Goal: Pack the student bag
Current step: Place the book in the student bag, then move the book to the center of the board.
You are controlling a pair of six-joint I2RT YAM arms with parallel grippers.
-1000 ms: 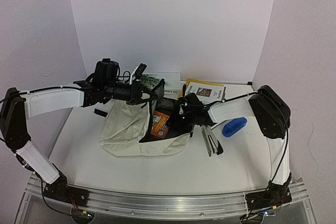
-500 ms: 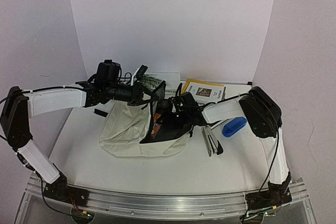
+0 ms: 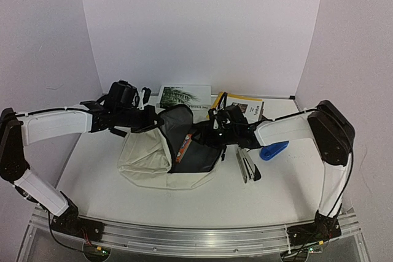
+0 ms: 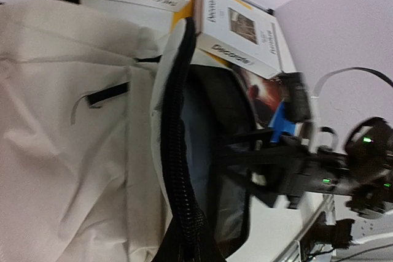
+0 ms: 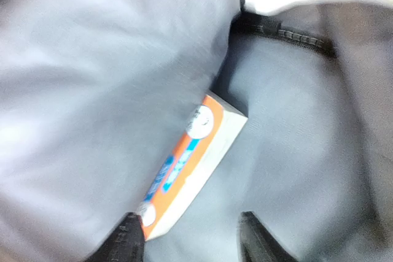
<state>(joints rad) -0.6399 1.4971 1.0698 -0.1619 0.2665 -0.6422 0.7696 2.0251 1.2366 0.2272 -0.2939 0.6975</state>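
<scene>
Cream fabric, black straps and a dark grey lining mark the large student bag (image 3: 144, 151), seen lying on its side at the middle of the white table (image 3: 202, 207) with its mouth turned toward the right arm. The upper rim of that mouth, edged by a black zipper (image 4: 178, 170), is held raised by the left gripper (image 3: 150, 121), whose jaws are clamped tight on the fabric at the bag's far side. The right gripper (image 3: 209, 131) is placed at the mouth and reaches into the grey interior. Its two black fingertips (image 5: 128, 237) are spread apart with nothing between them.

A flat orange-and-white box (image 5: 184, 164) is shown lying against the lining inside the bag, its near end just beside one fingertip; whether the two touch cannot be told. Behind the bag, a white book with a palm-leaf cover (image 3: 184, 95) and a yellow-and-white book (image 3: 242, 105) are laid near the back wall. A blue oblong object (image 3: 274, 149) and a black-and-silver stapler (image 3: 247, 167) are seen on the table to the right of the bag, beneath the right arm.
</scene>
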